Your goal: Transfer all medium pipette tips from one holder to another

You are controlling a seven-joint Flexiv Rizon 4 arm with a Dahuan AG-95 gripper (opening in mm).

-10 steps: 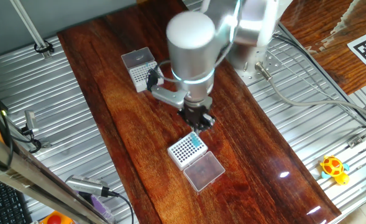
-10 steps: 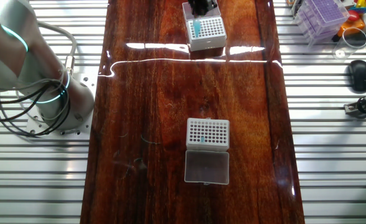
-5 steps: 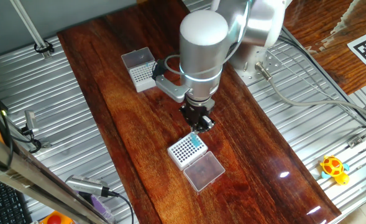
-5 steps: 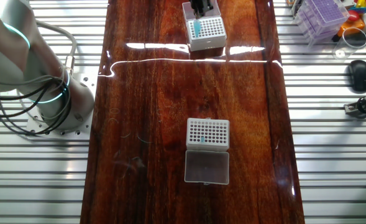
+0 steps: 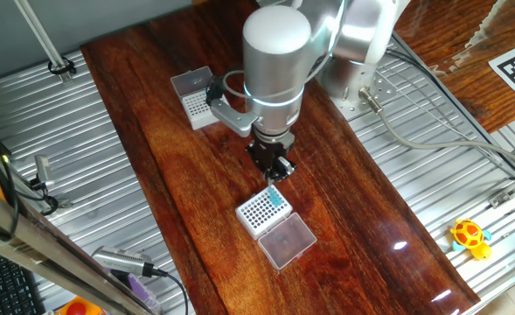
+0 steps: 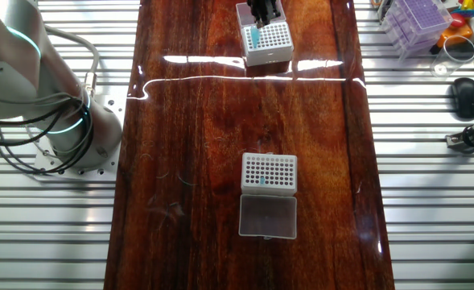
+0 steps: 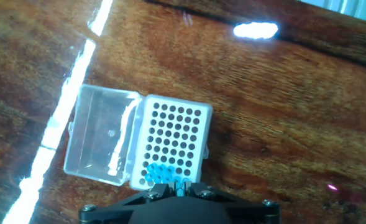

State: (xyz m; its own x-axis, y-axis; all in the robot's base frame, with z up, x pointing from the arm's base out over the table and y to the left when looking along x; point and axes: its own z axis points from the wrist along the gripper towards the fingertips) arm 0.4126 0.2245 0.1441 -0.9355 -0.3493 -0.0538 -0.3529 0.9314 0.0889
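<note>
My gripper (image 5: pixel 272 169) hangs above the dark wooden table (image 5: pixel 152 149), just over the near edge of a white rack with bold dark holes (image 7: pixel 172 142). In the hand view, my fingertips (image 7: pixel 180 185) sit close together at the bottom of the frame, with a sliver of teal between them; I cannot tell whether they are pinching a tip or simply closed. A cluster of teal-blue pipette tips (image 7: pixel 160 173) stands in the rack's holes right below my fingers. The rack's clear lid (image 7: pixel 102 142) lies open, hinged flat beside it. Well apart on the table sits the other white rack (image 6: pixel 269 172), holding one teal tip (image 6: pixel 263 181), its frosted lid (image 6: pixel 268 217) lying open beside it.
</note>
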